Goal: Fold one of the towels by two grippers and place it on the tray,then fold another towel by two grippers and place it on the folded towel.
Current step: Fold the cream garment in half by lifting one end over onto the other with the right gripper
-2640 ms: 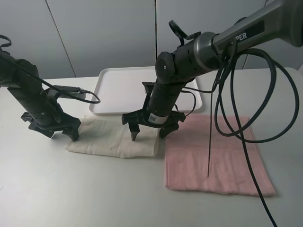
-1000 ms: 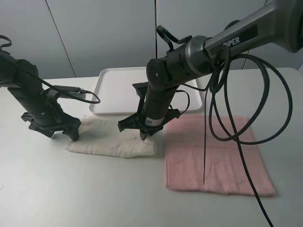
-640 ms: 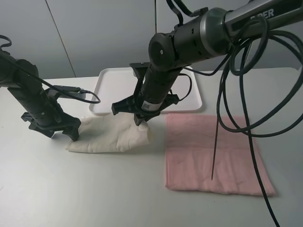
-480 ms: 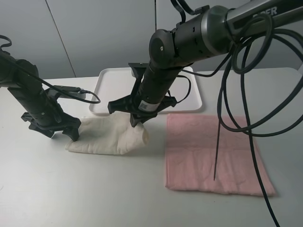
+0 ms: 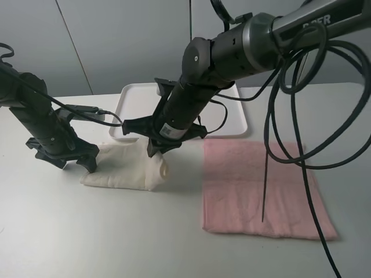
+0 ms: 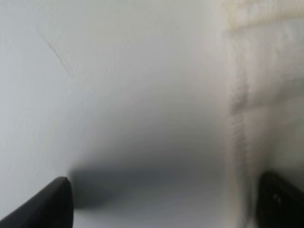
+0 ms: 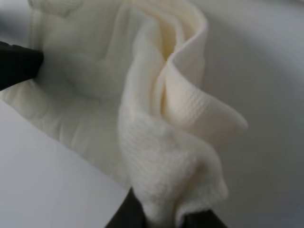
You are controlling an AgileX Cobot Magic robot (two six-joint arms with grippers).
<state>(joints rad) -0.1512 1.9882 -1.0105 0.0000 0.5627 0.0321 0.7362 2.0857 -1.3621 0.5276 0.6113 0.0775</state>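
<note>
The left tool (image 5: 75, 164) sits low at the left end of the cream towel (image 5: 119, 168). Its wrist view shows two dark fingertips (image 6: 45, 204) spread wide, one over the bare desk (image 5: 116, 237) and one over the towel's edge, holding nothing. The towel lies on the desk just in front of the white tray (image 5: 142, 110), and its right end is lifted and curled leftward. The right tool (image 5: 155, 152) is pinched tight on that end, with bunched layers hanging from it in its wrist view.

To fold well, the right tool should probably carry the end across low and level and lay it square on the left edge. The left tool likely needs to pin the cloth so it does not slide. The pink towel (image 5: 261, 185) lies flat to the right, untouched.
</note>
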